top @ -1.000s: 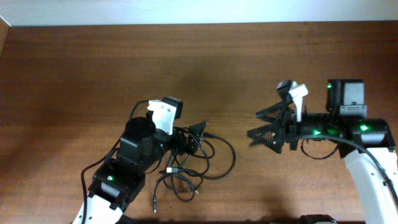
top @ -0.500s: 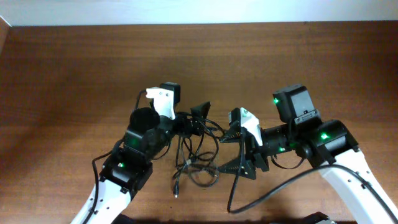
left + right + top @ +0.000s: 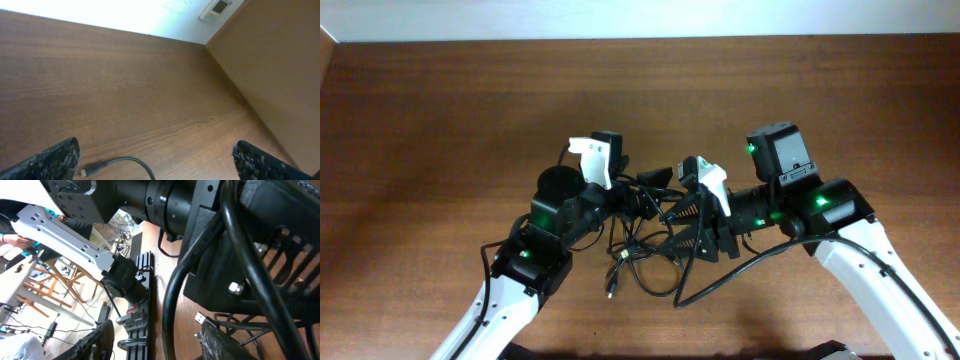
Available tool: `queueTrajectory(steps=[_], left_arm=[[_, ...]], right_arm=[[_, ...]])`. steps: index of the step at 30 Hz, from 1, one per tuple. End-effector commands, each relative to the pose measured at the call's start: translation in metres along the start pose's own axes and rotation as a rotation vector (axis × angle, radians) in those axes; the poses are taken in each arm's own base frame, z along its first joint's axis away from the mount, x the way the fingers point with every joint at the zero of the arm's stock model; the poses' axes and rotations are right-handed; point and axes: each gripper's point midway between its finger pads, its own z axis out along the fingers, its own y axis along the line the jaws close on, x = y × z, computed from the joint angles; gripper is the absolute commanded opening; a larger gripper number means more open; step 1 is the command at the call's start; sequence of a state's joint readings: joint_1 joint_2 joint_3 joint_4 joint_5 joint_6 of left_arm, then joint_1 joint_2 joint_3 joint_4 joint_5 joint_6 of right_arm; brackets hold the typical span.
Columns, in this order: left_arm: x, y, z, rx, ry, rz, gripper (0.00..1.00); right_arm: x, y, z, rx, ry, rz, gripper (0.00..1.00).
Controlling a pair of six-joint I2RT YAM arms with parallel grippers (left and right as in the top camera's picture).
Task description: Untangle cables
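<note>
The cables (image 3: 642,268) are a tangle of thin black cords on the wooden table, between and below both grippers. One loose plug (image 3: 611,293) lies at the tangle's lower left. My left gripper (image 3: 647,192) is wide open above the tangle's top. Its wrist view shows the open fingers (image 3: 157,162) over one cord with a small plug (image 3: 117,163). My right gripper (image 3: 686,214) is open at the tangle's right side. In its wrist view a black cord (image 3: 170,305) runs between the open fingers (image 3: 160,342), and a silver-tipped plug (image 3: 198,316) lies beside the right finger.
The left arm's body (image 3: 560,215) and the right arm's body (image 3: 790,200) close in on the tangle from both sides. A thicker black wire (image 3: 760,262) trails from the right arm. The table's far edge meets a white wall (image 3: 640,18).
My right arm has swung left from the table's right side to the tangle. My left arm has moved up and right. The cables have shifted.
</note>
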State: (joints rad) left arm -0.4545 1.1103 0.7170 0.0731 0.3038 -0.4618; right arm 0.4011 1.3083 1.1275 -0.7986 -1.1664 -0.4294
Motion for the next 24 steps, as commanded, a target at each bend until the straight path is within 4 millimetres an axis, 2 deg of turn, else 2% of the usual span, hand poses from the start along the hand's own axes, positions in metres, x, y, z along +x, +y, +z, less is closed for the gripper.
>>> queueTrajectory(steps=[1,2,3,5,7,8,11,12,15,16,17,19,21,23,24], left_arm=[[-0.006,-0.011,0.0,0.06,-0.01,-0.012,0.99],[-0.006,-0.011,0.0,0.06,-0.01,-0.012,0.99],[-0.006,-0.011,0.0,0.057,-0.012,-0.011,0.99],[-0.004,-0.005,0.0,0.025,-0.009,-0.007,0.99],[0.004,0.014,0.0,-0.07,0.014,-0.006,0.99],[0.02,0.032,-0.003,-0.159,0.075,0.045,0.99],[0.05,0.048,-0.011,-0.227,0.202,0.058,0.99],[0.058,0.047,-0.012,-0.211,0.239,0.088,0.99],[0.07,0.013,-0.011,0.013,0.304,0.247,0.99],[0.069,0.015,-0.011,0.005,0.301,0.253,0.99],[0.068,0.018,-0.011,-0.013,0.293,0.258,0.99],[0.062,0.017,-0.009,-0.013,0.27,0.267,0.99],[0.055,0.014,-0.007,-0.002,0.238,0.292,0.99],[0.05,0.014,0.0,0.017,0.213,0.42,0.99],[0.051,0.023,0.006,-0.014,0.219,0.477,0.99]], right_arm=[[-0.006,0.01,0.003,-0.043,-0.012,-0.025,0.42],[-0.006,0.013,0.007,-0.056,-0.008,-0.04,0.12],[-0.007,0.014,0.008,-0.058,-0.008,-0.044,0.04],[-0.007,0.014,0.007,-0.058,-0.008,-0.042,0.04],[-0.008,0.012,0.005,-0.051,-0.013,-0.012,0.04],[-0.01,0.007,0.001,-0.036,-0.026,0.009,0.04],[-0.018,-0.013,-0.019,0.03,-0.082,0.071,0.04],[-0.022,-0.022,-0.03,0.065,-0.108,0.101,0.04],[-0.021,-0.042,-0.056,0.144,-0.159,0.172,0.04],[-0.022,-0.042,-0.063,0.135,-0.183,0.204,0.04],[-0.028,-0.031,-0.064,0.068,-0.21,0.18,0.04],[-0.035,-0.013,-0.063,-0.034,-0.238,0.116,0.04],[-0.038,-0.006,-0.06,-0.074,-0.243,0.105,0.04],[-0.046,0.01,-0.061,-0.165,-0.271,0.052,0.04],[-0.047,0.011,-0.062,-0.165,-0.273,0.043,0.04]])
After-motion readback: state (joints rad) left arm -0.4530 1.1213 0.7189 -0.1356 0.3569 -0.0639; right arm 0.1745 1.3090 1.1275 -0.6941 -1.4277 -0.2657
